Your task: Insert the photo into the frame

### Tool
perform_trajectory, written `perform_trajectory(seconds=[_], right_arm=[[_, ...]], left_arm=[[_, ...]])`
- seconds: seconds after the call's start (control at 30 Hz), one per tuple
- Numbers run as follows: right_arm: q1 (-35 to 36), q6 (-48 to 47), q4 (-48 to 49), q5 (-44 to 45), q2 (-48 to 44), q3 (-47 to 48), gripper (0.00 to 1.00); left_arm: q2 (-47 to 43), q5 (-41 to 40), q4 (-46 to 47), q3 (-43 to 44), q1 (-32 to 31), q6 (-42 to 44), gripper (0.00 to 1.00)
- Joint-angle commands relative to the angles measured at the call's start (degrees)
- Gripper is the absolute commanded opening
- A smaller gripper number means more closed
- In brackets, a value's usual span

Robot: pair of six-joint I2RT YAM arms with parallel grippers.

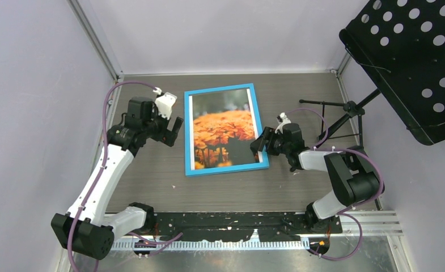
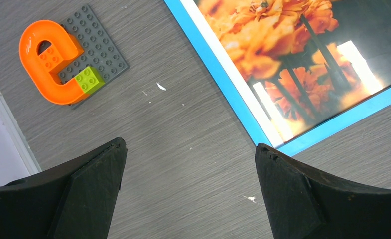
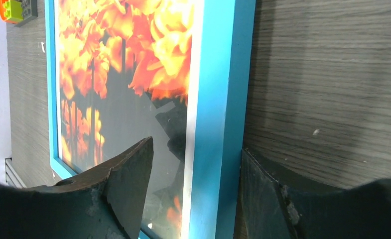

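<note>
The blue frame (image 1: pixel 187 136) lies flat, front up, in the middle of the table. The photo (image 1: pixel 223 133) of orange flowers shows behind its pane. My right gripper (image 1: pixel 259 143) is low at the frame's right edge near the front corner. In the right wrist view it (image 3: pixel 195 147) is open and straddles the blue border (image 3: pixel 223 74): one finger hangs over the pane and the photo (image 3: pixel 128 50), the other stands against the outer side. My left gripper (image 1: pixel 173 131) hovers just left of the frame, open wide and empty (image 2: pixel 191 149), with the frame's corner (image 2: pixel 218 74) and the photo (image 2: pixel 283 45) ahead.
A grey studded plate with an orange curved brick (image 2: pixel 59 59) lies on the table left of the frame, also in the right wrist view (image 3: pixel 16 10). A black perforated music stand (image 1: pixel 412 62) overhangs the back right, its legs (image 1: pixel 333 113) on the table. Walls close three sides.
</note>
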Motion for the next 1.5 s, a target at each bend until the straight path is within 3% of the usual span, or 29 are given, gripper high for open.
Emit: perform_trajectory(seconds=[0.0, 0.3, 0.93, 1.47], right_arm=[[1.3, -1.3, -3.2, 1.5, -1.5, 0.3, 0.68], [1.5, -1.6, -4.5, 2.7, -1.8, 0.5, 0.77], [1.3, -11.8, -15.6, 12.1, -14.2, 4.1, 0.99], [-3.9, -25.3, -20.1, 18.9, -27.4, 7.8, 0.95]], left_arm=[[-0.7, 0.3, 2.0, -0.2, 0.3, 0.9, 1.0], [-1.2, -0.3, 2.0, -0.3, 0.3, 1.2, 1.0], [-4.3, -1.1, 2.7, -1.8, 0.3, 1.6, 1.0], [-9.4, -3.6, 6.4, -8.9, 0.4, 0.5, 1.0]])
